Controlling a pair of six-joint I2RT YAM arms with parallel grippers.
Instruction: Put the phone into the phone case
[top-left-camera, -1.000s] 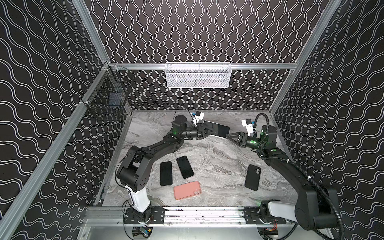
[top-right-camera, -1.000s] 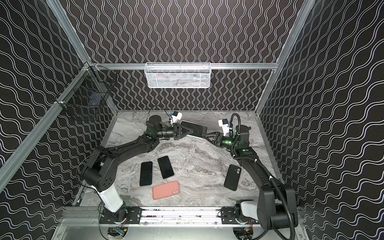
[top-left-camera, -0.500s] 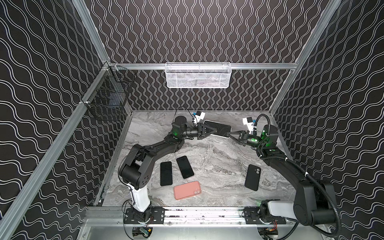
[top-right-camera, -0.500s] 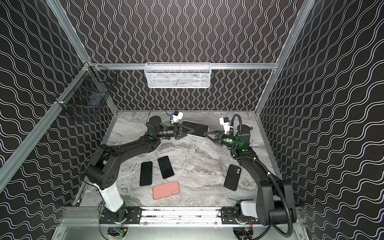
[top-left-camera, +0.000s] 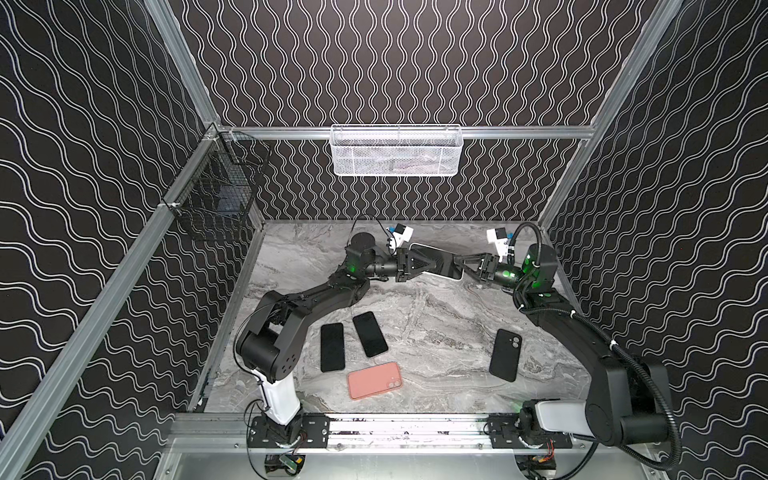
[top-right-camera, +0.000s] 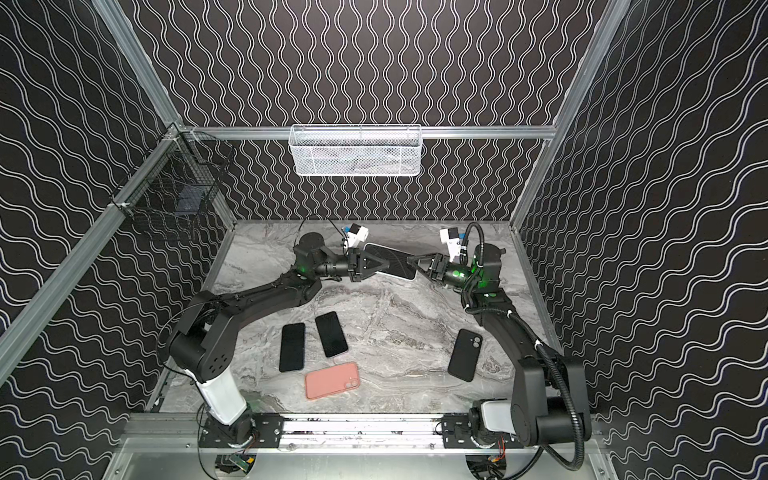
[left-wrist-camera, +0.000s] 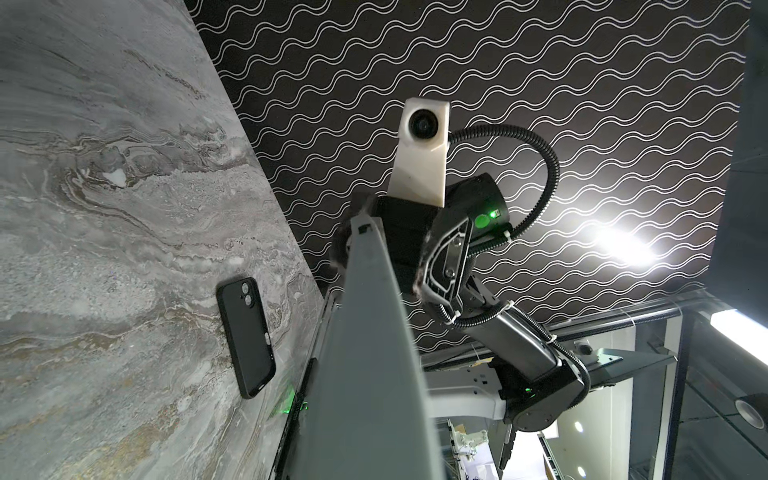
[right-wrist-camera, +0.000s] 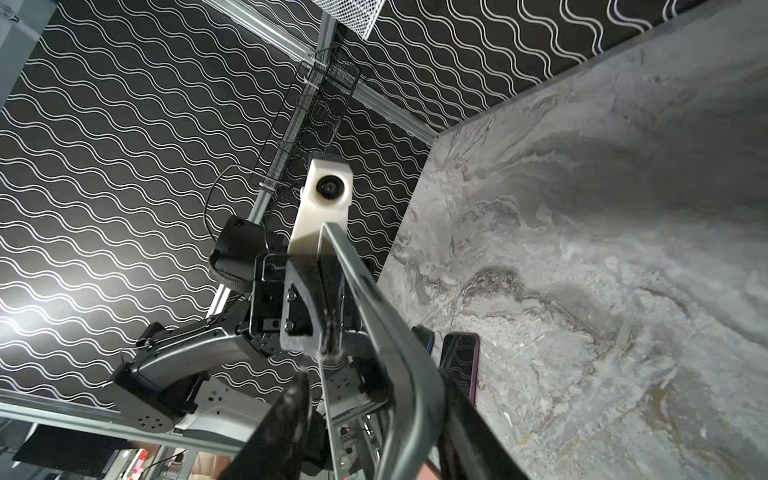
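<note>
Four loose items near the front: all flat on the counter (top-left-camera: 436, 320), none touching another.
Nearest: pink case (top-left-camera: 374, 385), back up with the camera cutout showing. Its open side probably faces down, so it would need turning before it takes anything.
Just behind it: straight black phone (top-left-camera: 332, 347) and angled black phone (top-left-camera: 370, 334), side by side with screens up, on the left arm's side.
Same depth, other side: black case (top-left-camera: 505, 354), also back up, well apart from the rest and beside the right arm. The left wrist view shows it lying alone (left-wrist-camera: 247, 336).
Task's thing: phone (top-left-camera: 444, 266), a dark slab with a pale rim, raised off the counter toward the back and bridging the two arms in both top views (top-right-camera: 395, 262). Whether a case is already round it, I cannot tell.
Left claw (top-left-camera: 430, 265): clamped narrow on one end of the phone and carrying it roughly level, probably to leave the other end free.
Right claw (top-left-camera: 459, 268): jaws parted and straddling the opposite end. In the right wrist view one finger (right-wrist-camera: 291, 411) stands apart from the rim, so this looks like no firm pinch.
Step, as I judge it: a handover or regrip in the air, to get a better hold before going to a case.
Risk: only one end is firmly held, so the slab could tilt or slip.
Far wall: white mesh basket (top-left-camera: 397, 151); left wall: black wire basket (top-left-camera: 216, 199); both hung above the counter, clear of the work.
</note>
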